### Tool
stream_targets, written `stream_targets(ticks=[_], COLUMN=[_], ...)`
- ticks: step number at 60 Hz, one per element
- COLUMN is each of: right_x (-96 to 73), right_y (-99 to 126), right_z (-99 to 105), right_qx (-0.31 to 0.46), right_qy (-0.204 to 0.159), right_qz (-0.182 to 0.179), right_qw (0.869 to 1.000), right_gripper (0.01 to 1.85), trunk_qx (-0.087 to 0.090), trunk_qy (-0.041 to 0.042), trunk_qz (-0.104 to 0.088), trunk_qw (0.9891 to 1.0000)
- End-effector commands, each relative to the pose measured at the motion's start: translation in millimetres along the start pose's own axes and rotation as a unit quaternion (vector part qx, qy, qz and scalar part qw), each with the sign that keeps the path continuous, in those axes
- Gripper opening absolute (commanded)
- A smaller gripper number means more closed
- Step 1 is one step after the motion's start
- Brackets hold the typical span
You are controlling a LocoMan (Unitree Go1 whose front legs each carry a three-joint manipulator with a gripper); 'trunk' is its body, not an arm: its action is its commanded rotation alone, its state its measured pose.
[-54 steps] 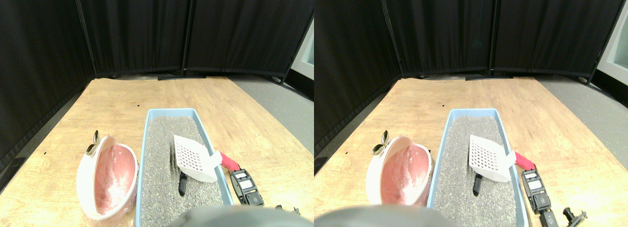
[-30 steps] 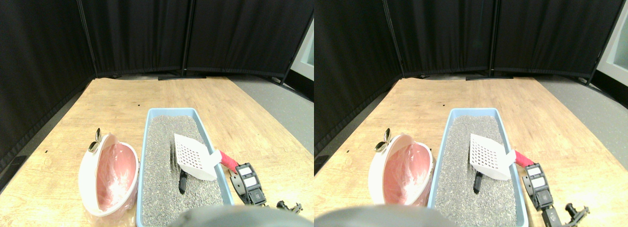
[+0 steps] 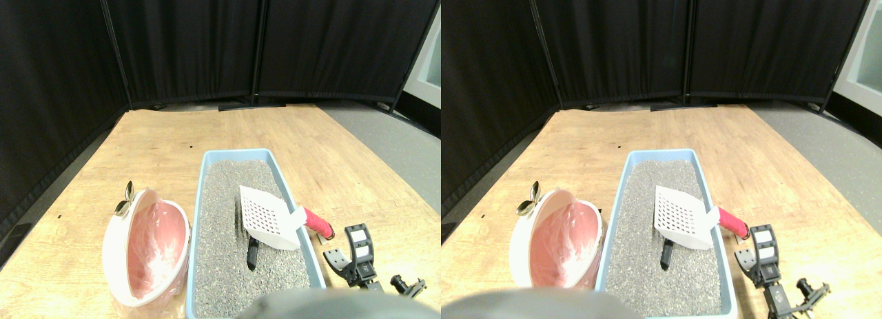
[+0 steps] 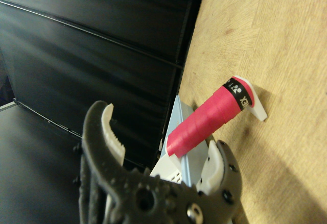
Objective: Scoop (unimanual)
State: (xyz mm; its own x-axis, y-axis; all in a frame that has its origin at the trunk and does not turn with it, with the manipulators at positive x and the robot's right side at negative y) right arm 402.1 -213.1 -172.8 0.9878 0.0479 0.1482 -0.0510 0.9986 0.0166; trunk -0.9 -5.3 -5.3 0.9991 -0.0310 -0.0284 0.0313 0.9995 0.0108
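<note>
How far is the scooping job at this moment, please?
Nothing looks done: the scoop rests in the litter box, its red handle over the rim, and a dark lump lies in the litter. In hand: the right gripper, open, is beside the handle, not gripping. Left: grasp, scoop, tip into the pink-lined bin.

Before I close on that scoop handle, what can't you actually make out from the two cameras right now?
- Scoop blade's underside: stereo view, hidden by the blade itself.
- Dark object on the litter: stereo view, its far end hidden under the scoop; too small to identify.
- Litter box near end: stereo view, cut off at the bottom.
- Red handle's base: wrist view, behind the right gripper.
</note>
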Motion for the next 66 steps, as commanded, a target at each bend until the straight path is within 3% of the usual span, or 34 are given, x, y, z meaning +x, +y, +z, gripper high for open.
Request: stream_targets(ticks=[1,27,39,66], right_x=[2.5,25.9,29.1,39.9], right_y=[0,-1,-3,-4], right_z=[2,-17,-26,-36], right_qx=[0.003,0.063,0.066,0.077], right_qy=[-0.021,-0.013,0.014,0.024], right_qz=[0.008,-0.001,-0.023,-0.025], right_qw=[1.000,0.998,0.997,0.996], right_gripper=[0.87,0.90,0.92,0.94], trunk_qx=[-0.014,-0.023,-0.026,-0.026], trunk_qy=[0.0001,0.0016,0.0017,-0.0014], trunk_qz=[0.000,0.005,0.008,0.009], trunk_qw=[0.9999,0.9997,0.9996,0.9996])
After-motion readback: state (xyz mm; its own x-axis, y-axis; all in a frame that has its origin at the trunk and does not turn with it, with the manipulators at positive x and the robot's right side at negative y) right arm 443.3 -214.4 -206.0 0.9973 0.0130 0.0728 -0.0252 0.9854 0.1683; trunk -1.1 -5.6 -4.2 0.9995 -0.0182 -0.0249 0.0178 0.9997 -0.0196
